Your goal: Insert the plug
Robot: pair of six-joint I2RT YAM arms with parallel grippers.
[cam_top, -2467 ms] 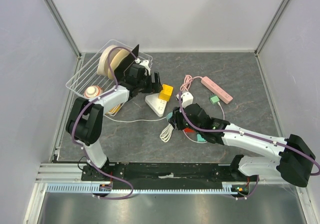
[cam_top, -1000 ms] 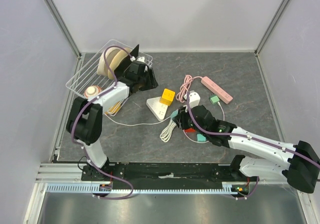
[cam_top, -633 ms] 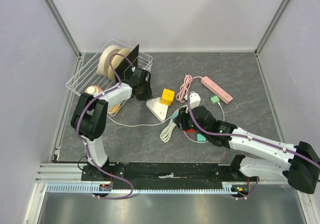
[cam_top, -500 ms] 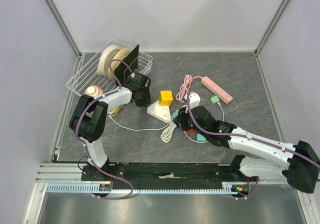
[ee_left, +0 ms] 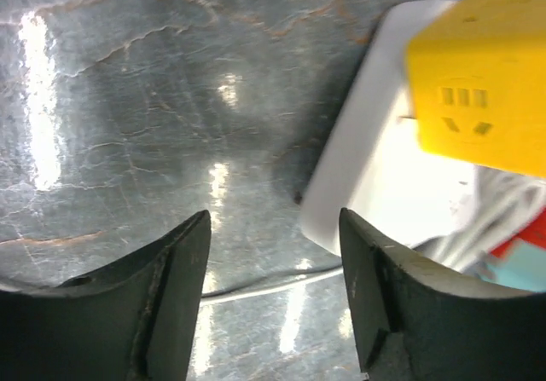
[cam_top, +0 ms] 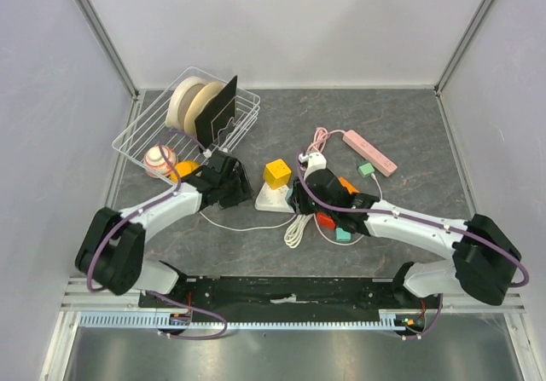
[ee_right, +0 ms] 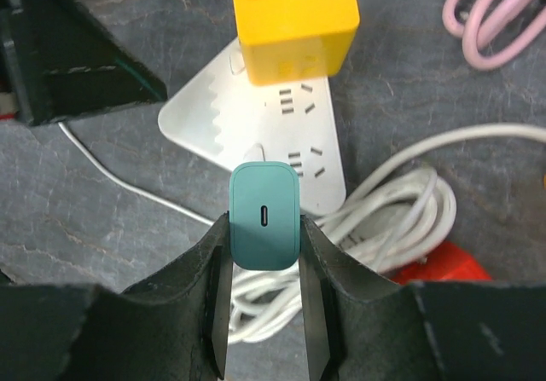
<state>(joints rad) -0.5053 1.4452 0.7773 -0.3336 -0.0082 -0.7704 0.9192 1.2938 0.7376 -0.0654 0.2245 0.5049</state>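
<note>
Teal plug [ee_right: 264,200] clamped in right gripper [ee_right: 264,228].

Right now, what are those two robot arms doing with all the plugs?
The right gripper is pinching a teal plug and holding it over the near end of the white power strip, close to some free sockets. The plug is not in yet. A yellow cube adapter already sits on the strip. The left gripper is open and holds nothing, down by the strip's edge.
</note>
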